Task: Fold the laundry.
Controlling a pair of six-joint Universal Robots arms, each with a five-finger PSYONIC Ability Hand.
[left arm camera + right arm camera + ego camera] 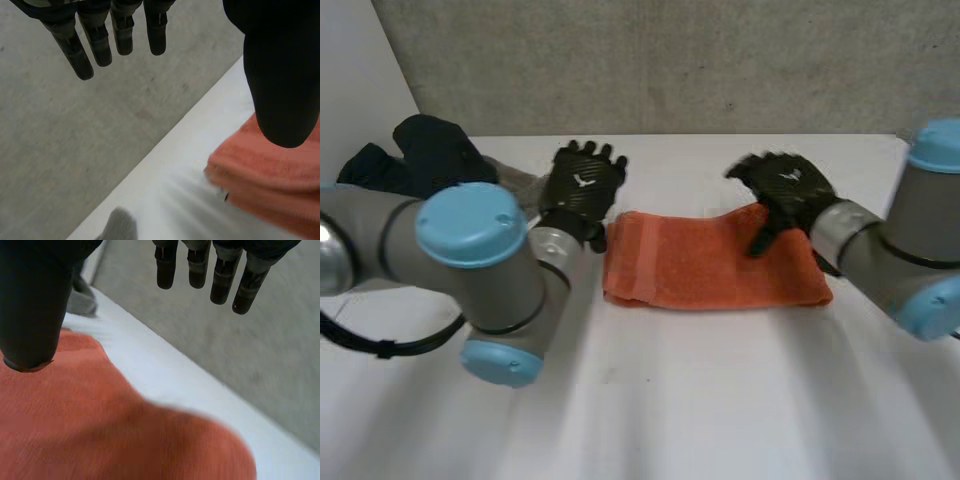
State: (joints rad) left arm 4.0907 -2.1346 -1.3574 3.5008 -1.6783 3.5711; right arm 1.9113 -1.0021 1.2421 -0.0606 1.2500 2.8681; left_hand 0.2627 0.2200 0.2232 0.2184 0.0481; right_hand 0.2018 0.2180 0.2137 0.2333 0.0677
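Note:
A folded orange towel [715,262] lies in the middle of the white table [650,400]. My left hand [580,180] hovers just off the towel's left end, fingers straight and spread, holding nothing. In its wrist view the fingers [95,42] point past the table's far edge, and the towel's layered end [265,180] lies under the thumb. My right hand [782,190] is above the towel's far right part, open, with its thumb reaching down toward the cloth. In its own view the straight fingers [220,270] are clear of the towel [100,425].
A dark pile of clothes [415,155] with a grey piece [515,185] sits at the table's far left, behind my left arm. The table's far edge meets a grey wall [670,60].

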